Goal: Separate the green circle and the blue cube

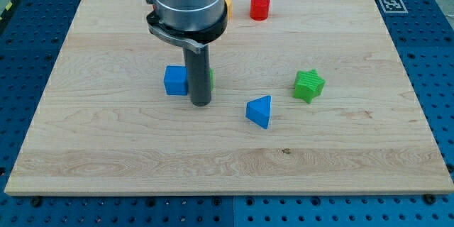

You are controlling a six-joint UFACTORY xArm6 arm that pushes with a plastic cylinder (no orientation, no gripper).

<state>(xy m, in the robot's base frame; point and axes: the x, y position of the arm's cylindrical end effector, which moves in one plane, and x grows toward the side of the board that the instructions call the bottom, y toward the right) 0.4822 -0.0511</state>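
The blue cube (175,81) lies on the wooden board (106,149), just to the view's left of my tip (201,103), and it seems to touch the rod's side or to be very close to it. There are no jaws on this arm, only the straight dark rod, so nothing is clenched or grasped; the tip only stands on the board.

The green circle (211,78) is almost fully hidden behind the rod. Only a thin green edge shows at the rod's right side, so its shape I cannot confirm; it sits just beside the rod, a little toward the view's top from my tip. So the rod stands between the blue cube and this green piece.

To the view's right of my tip and slightly lower lies a blue triangle block (259,111), apart from the tip. Farther right is a green star-shaped block (309,86), well apart.

Near the view's top, a yellow block (228,6) shows partly behind the arm's body, and a red cylinder (259,7) stands to its right.
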